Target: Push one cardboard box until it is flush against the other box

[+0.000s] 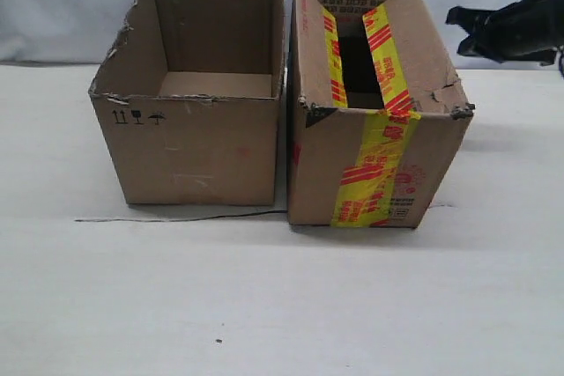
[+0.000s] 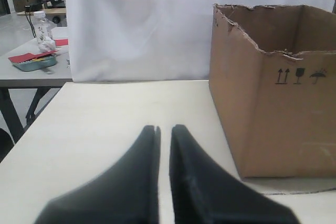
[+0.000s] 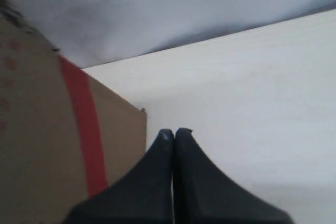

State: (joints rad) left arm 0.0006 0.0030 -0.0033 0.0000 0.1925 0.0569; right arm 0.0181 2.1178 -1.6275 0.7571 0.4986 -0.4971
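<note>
The taped cardboard box (image 1: 379,156), brown with yellow tape striped red, stands right of centre with its open top up. The plain other box (image 1: 198,147) with a ragged rim and three black symbols stands directly to its left; their facing sides are almost together, with only a thin dark slit showing low down. My right gripper (image 1: 460,25) hovers shut near the taped box's far right top corner, apart from it. In the right wrist view it (image 3: 175,131) sits beside the taped box's (image 3: 47,129) wall. My left gripper (image 2: 164,128) is shut and empty, away from the plain box (image 2: 273,114).
The boxes stand on a white table (image 1: 282,305) with a pale curtain behind. A thin dark line (image 1: 176,217) runs along the tabletop at the plain box's front foot. In the left wrist view a separate table with a bottle (image 2: 42,30) stands beyond the edge.
</note>
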